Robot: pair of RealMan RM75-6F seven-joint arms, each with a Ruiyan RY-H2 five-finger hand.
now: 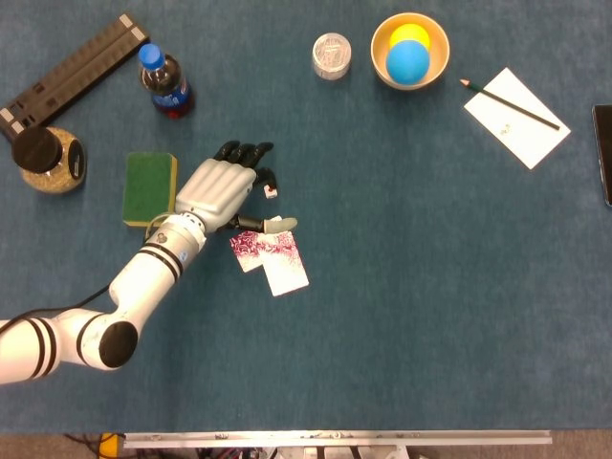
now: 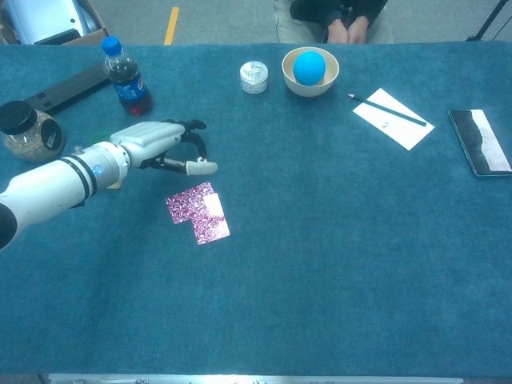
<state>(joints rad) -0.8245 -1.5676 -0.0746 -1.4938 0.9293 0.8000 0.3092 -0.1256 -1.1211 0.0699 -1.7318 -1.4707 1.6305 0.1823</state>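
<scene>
- Hovering above the blue table, the left robot hand is showing its pale back to the head view, dark fingers pointing away from the robot and the thumb sticking out sideways; it is grasping nothing, fingers loosely released and apart; a small white-tipped bit at the fingertips is too small to tell
- Lying flat just below the thumb, two patterned cards are overlapping on the table; in the chest view the cards are sitting apart from the robot hand, untouched
- Sitting just beside the hand's outer edge, a green sponge is resting flat; in the chest view the forearm is hiding most of it
- Standing upright further off, a cola bottle with a blue cap is keeping near a long black bar; a dark-lidded jar of grain is standing beside the sponge's far side
- Resting along the far edge, a small clear round container is sitting beside a bowl holding a blue ball and a yellow ball
- Lying well apart to the right, a pencil is crossing a white paper sheet; a dark phone is lying at the table's edge
- Right robot hand is not showing in either view
</scene>
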